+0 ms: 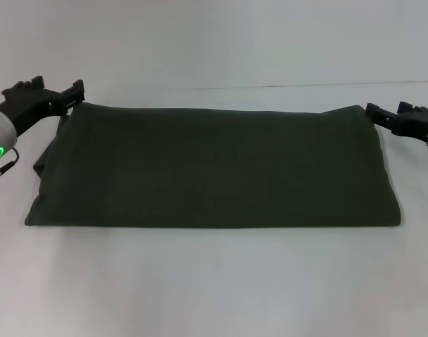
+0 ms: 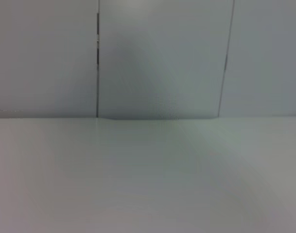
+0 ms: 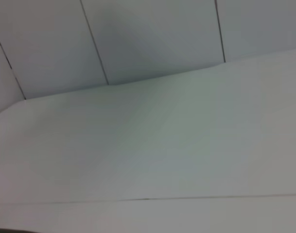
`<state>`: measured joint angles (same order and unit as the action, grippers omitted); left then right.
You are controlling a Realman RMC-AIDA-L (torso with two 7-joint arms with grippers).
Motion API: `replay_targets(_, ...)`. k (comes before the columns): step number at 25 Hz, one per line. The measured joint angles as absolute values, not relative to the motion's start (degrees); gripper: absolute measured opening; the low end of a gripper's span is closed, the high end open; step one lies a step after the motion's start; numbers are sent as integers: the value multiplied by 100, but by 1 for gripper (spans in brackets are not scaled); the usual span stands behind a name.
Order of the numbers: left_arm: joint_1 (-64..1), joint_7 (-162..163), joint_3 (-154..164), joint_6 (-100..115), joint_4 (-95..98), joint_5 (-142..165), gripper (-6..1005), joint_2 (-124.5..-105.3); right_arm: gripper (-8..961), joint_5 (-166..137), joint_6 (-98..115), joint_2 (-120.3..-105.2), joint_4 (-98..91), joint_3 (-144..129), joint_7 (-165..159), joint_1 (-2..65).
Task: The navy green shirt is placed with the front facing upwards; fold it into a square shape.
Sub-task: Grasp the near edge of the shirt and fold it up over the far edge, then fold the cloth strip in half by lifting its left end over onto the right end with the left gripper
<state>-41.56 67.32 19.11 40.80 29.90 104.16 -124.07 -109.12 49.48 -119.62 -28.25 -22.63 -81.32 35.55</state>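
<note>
Navy green shirt (image 1: 214,168), limp and light on counter (image 1: 214,288); grip far corners; left pincer (image 1: 78,91), right pincer (image 1: 372,111) there, opening cannot tell.

A flat, pale white tabletop (image 2: 148,179) fills the lower half of the left wrist view, bare and smooth. Beyond it rises a light grey panelled wall (image 2: 162,58), meeting the surface along a straight horizontal edge. 2 thin dark vertical seams (image 2: 97,58) split the wall into 3 panels. A soft grey shadow (image 2: 138,82) lies across the middle panel.
</note>
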Motion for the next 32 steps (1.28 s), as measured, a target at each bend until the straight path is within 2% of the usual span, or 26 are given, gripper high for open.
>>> replay_targets(5, -3917, 6903, 1967, 4700, 3160, 10197, 908, -12403, 814, -10548, 5869, -11970, -2994, -2266, -7778, 3181)
replay_targets(13, -3159, 8288, 2328, 6532, 4067, 10813, 905, -12291, 820, -10428, 7620, -11972, -3015, -2286, -6921, 2702)
replay_targets(20, -2487, 9547, 2285, 7429, 4967, 11610, 904, -12269, 821, -10465, 7903, -11977, -2906, -2351, -6847, 2648)
replay_targets(32, -2577, 10350, 2409, 7009, 5023, 13221, 904, -12293, 820, -10465, 7905, -11995, -2687, -2576, -6696, 2784)
